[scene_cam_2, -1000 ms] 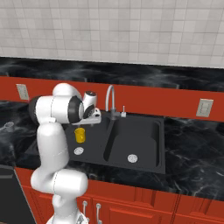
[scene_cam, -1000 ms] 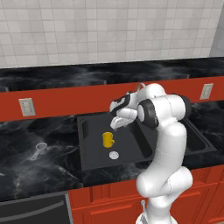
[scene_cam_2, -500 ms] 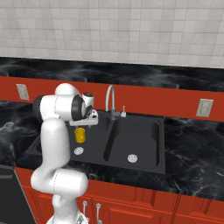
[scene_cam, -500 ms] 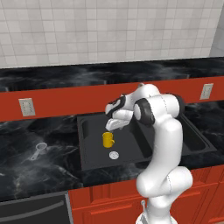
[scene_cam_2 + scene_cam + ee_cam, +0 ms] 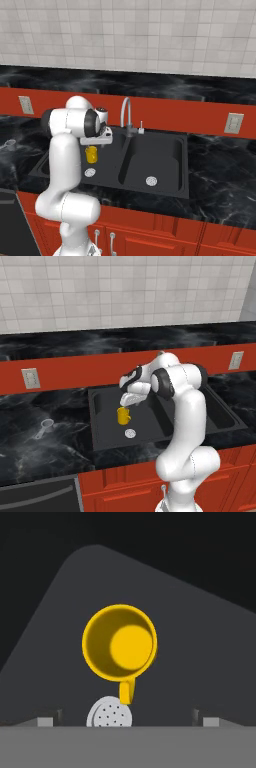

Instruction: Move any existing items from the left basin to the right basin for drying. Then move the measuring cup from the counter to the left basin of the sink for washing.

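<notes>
A small yellow mug [image 5: 123,416] [image 5: 91,154] stands upright in the left basin [image 5: 105,428] of the black sink, just behind its round silver drain [image 5: 130,433]. My gripper [image 5: 129,401] [image 5: 95,142] hangs open right above the mug, apart from it. In the hand view I look straight down into the mug [image 5: 120,643], its handle pointing toward the drain [image 5: 110,714], and one fingertip [image 5: 47,719] stands on each side. The measuring cup [image 5: 46,426] lies on the counter [image 5: 30,446] left of the sink. The right basin [image 5: 160,160] holds nothing but its drain [image 5: 151,180].
A curved grey faucet [image 5: 125,112] rises behind the divider between the basins. My white arm covers much of the right basin in the left base view. Wall outlets [image 5: 30,378] [image 5: 235,360] sit on the red backsplash. Red cabinets run below the counter.
The gripper has come down and slightly left over the left basin, closer to the yellow mug. It stays open. The mug and the measuring cup have not moved.
</notes>
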Available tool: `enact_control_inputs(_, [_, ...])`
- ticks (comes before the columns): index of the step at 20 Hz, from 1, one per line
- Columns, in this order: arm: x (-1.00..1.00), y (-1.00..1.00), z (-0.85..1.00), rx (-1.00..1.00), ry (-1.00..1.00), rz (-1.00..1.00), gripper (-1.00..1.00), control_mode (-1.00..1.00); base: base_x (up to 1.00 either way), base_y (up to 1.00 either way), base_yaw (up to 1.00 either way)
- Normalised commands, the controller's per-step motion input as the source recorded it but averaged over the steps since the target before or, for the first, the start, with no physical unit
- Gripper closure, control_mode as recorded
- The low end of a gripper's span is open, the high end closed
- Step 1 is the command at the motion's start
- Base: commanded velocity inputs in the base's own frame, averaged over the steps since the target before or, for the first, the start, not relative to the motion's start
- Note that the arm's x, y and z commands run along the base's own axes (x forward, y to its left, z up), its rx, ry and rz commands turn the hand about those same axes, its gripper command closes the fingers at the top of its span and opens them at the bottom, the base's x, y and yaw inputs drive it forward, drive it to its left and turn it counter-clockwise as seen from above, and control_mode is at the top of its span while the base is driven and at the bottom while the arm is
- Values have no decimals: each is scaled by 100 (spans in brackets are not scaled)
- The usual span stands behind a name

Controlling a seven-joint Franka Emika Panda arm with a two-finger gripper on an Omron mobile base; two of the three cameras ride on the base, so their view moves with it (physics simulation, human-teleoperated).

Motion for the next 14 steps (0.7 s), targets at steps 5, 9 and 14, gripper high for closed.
enact_control_inputs(5, [0,0,-17,0,0,1,-100,-100,0,0,0])
enact_control_inputs(9, [0,0,-14,0,0,0,-100,-100,0,0,0])
enact_control_inputs(14, [0,0,-10,1,0,0,-100,-100,0,0,0])
